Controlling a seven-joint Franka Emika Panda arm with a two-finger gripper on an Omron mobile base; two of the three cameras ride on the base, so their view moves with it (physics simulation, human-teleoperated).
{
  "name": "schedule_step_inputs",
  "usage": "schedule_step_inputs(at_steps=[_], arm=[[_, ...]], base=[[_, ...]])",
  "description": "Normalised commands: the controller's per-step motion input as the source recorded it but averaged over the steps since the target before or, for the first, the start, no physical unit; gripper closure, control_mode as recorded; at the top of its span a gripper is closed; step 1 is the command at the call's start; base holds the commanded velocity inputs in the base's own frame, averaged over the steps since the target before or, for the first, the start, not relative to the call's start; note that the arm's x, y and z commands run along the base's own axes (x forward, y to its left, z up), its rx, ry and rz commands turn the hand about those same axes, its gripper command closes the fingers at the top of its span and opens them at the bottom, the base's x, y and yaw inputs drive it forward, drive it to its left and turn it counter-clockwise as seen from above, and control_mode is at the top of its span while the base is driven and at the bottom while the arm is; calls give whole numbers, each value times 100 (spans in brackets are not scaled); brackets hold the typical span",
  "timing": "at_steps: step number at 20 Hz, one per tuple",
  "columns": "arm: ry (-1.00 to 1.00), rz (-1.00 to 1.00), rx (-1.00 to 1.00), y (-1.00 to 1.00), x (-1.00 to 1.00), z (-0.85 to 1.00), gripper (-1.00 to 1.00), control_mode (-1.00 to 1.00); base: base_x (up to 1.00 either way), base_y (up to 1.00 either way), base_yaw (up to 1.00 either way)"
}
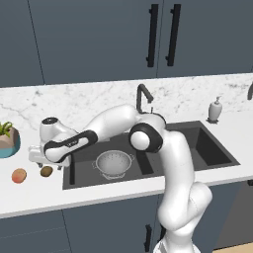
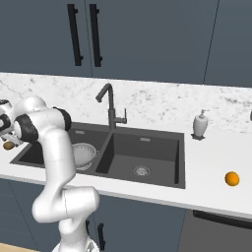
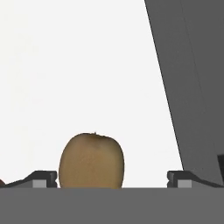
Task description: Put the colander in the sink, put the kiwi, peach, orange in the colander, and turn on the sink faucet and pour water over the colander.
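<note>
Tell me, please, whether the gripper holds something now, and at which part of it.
Nothing is held. The gripper is open, its fingertips wide apart on either side of the kiwi, which lies on the counter untouched beside the sink.

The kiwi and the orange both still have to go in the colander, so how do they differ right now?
The kiwi is dull brown and oval; the orange is bright yellow-orange and round. The kiwi lies left of the sink, between the open jaws; the orange sits far right, unattended. Both rest on the white counter.
</note>
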Motion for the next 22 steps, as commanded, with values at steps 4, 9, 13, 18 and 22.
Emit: schedule_step_inputs(at_steps=[4, 9, 13, 18, 22], arm=[[1, -1, 0, 7, 21, -13, -100, -100], [3, -6, 1, 13, 0, -7, -100, -100], [0, -8, 0, 9, 0, 0, -100, -100], [3, -12, 0, 1, 0, -9, -100, -100], [2, -16, 0, 0, -2, -16, -100, -100]], base=[[0, 0, 0], [0, 0, 0], [0, 0, 0], [0, 0, 0], [0, 0, 0]])
